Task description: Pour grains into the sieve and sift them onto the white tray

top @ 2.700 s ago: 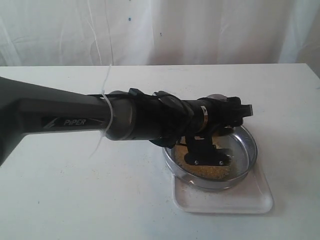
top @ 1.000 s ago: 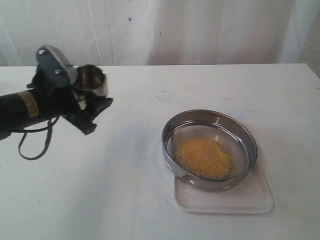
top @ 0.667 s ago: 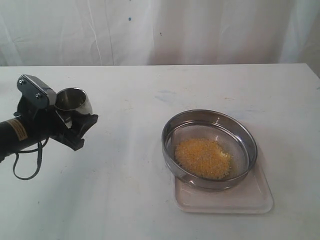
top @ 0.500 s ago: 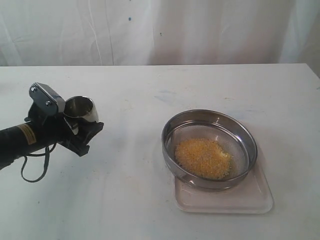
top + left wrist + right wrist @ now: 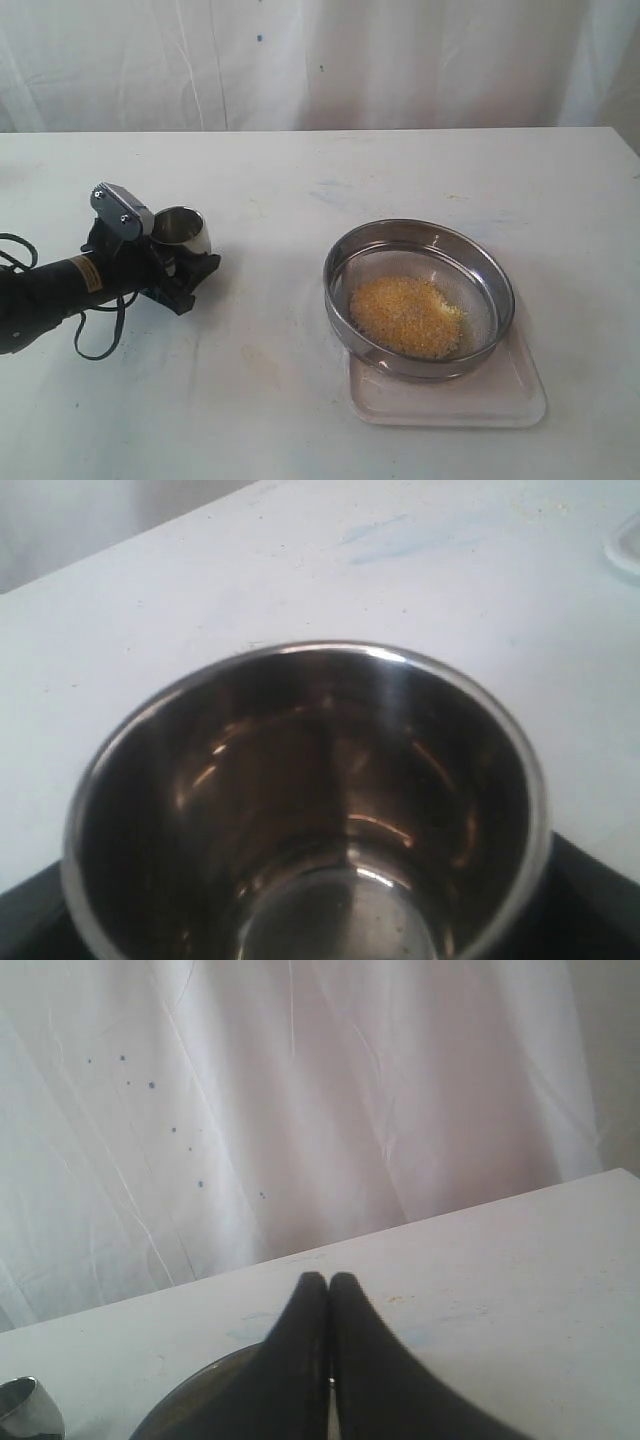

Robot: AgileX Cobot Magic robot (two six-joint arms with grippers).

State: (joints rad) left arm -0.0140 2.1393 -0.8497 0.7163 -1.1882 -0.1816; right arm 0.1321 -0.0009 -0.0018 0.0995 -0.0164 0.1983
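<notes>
The sieve [image 5: 334, 292] stands on the white tray [image 5: 520, 400] at the right of the exterior view. A yellow heap of grains [image 5: 405, 315] lies on its mesh. Far to the left, my left gripper [image 5: 180, 262] is shut on a small steel cup [image 5: 182, 230], held upright and low by the table; whether it touches I cannot tell. The left wrist view looks into the cup [image 5: 310, 810], which is empty. My right gripper [image 5: 328, 1278] is shut on nothing above the sieve's rim [image 5: 200, 1385]; it is outside the exterior view.
White table [image 5: 300, 170] all round, with a white curtain [image 5: 400, 60] behind it. The left arm's cable [image 5: 95, 345] loops onto the table beside the arm. The cup's rim [image 5: 25, 1405] shows at the edge of the right wrist view.
The left arm has pulled back from over the sieve to the far left with the cup. Over the last second the cup has come down toward the table and turned upright.
</notes>
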